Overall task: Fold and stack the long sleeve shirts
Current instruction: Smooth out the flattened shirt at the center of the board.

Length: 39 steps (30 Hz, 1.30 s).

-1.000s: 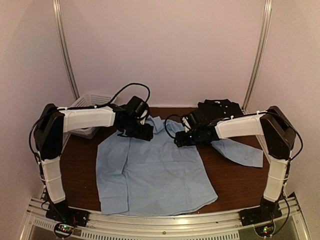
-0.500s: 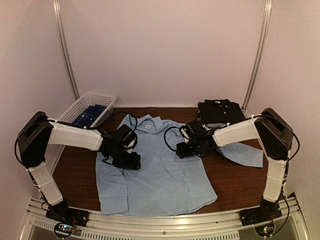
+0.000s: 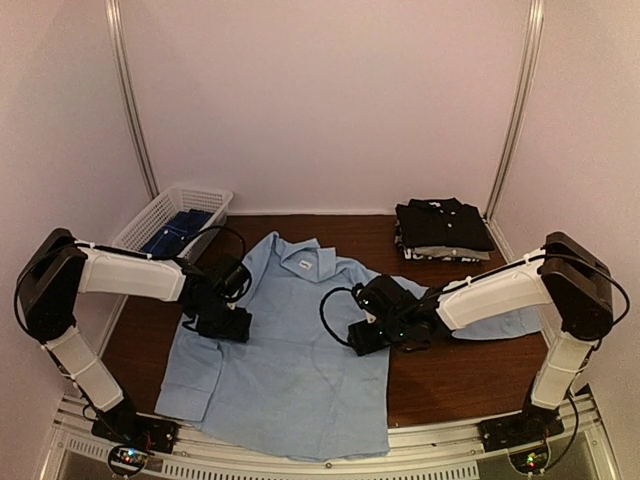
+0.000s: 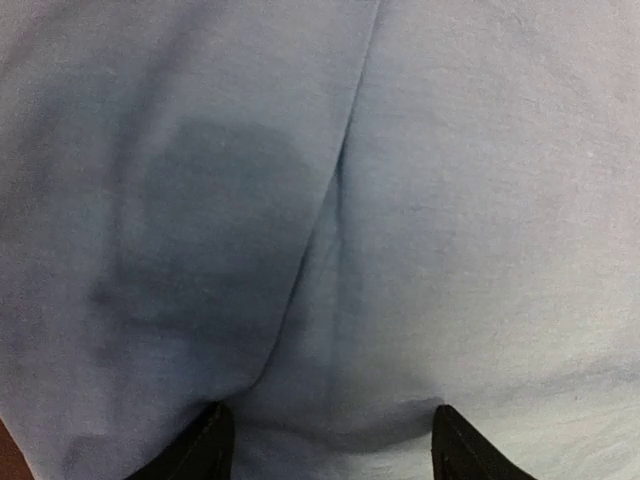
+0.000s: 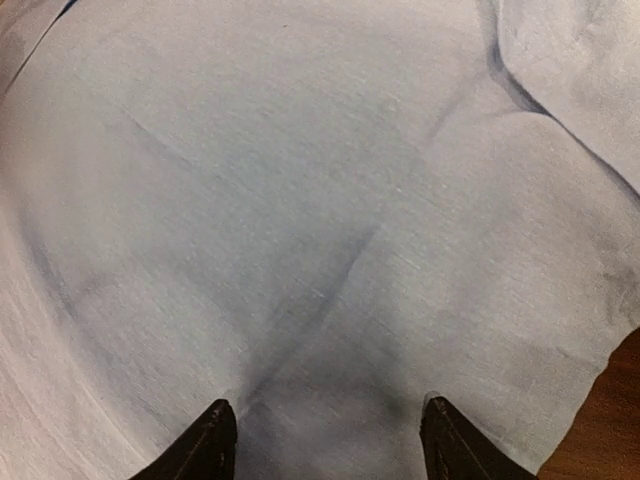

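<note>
Top external view, read from the left: a white basket (image 3: 205, 195) sits at ten o'clock on the table (image 3: 460, 370) with something dark blue (image 3: 175, 232) in it. The left gripper (image 3: 225, 322) is low over the nine o'clock shoulder of the blue shirt (image 3: 300, 370). That shirt lies flat across the middle of the table, collar toward twelve and hem toward six, with one sleeve trailing out toward three under the right arm. The right gripper (image 3: 372, 335) rests on the shirt's three o'clock side, and a folded stack (image 3: 443, 228) with a black shirt on top waits at one o'clock. The cloth looks thin, light and limp. It will likely drape and wrinkle rather than hold a crease, and slide easily over the smooth wood, so I would pinch it at seams or edges, shoulder and sleeve join, not mid-panel. In the left wrist view the fingertips (image 4: 210, 445) stand wide apart and press down on a soft fold of fabric. Nothing is pinched between them. In the right wrist view the fingertips (image 5: 450, 445) are also spread, touching flat cloth near its edge, with bare wood at four o'clock. No fabric is bunched in that gap either, so both pincers look open and merely resting on the shirt.
</note>
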### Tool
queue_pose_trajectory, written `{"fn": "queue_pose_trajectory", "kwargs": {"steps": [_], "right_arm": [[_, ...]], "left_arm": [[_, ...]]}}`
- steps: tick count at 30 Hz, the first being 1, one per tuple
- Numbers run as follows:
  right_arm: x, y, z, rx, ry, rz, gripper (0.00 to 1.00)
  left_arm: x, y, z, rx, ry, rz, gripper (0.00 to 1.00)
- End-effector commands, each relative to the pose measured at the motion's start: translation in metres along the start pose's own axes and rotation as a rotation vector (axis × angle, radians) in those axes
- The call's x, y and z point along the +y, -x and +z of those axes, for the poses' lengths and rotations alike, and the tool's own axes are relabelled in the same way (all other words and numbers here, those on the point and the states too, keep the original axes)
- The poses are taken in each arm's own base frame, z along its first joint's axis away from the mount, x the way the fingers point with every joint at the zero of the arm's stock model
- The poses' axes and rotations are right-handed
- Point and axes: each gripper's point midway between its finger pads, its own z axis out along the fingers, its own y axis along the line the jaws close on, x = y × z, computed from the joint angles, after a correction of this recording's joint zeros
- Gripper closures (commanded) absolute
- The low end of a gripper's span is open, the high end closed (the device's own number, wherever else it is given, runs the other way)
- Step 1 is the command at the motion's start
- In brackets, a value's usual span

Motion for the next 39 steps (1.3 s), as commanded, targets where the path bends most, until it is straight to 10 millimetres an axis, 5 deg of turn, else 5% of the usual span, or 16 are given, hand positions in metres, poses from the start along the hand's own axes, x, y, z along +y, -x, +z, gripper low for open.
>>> {"fn": "queue_pose_trajectory", "kwargs": {"steps": [1,8,18,22,34,39], "right_arm": [[-0.022,0.003,-0.018,0.007,-0.059,0.073,0.35],[-0.041,0.087,-0.051,-0.181,-0.065,0.093,0.3],[-0.008,0.15,0.003,-0.188,-0.063,-0.055,0.28],[0.0,0.166,0.025,-0.191,-0.067,-0.055,0.28],[0.002,0.169,0.078,-0.153,-0.14,-0.029,0.22],[-0.013,0.182,0.088,-0.169,-0.191,0.021,0.33]], "left_arm": [[0.01,-0.006,-0.01,0.026,0.027,0.022,0.3],[-0.022,0.039,-0.05,-0.107,-0.091,0.023,0.3],[-0.055,0.06,-0.055,-0.15,-0.165,0.049,0.3],[-0.064,0.056,-0.049,-0.141,-0.19,0.052,0.3],[-0.07,0.044,-0.034,-0.11,-0.2,0.05,0.3],[-0.063,0.036,-0.023,-0.091,-0.17,0.039,0.3]]}}
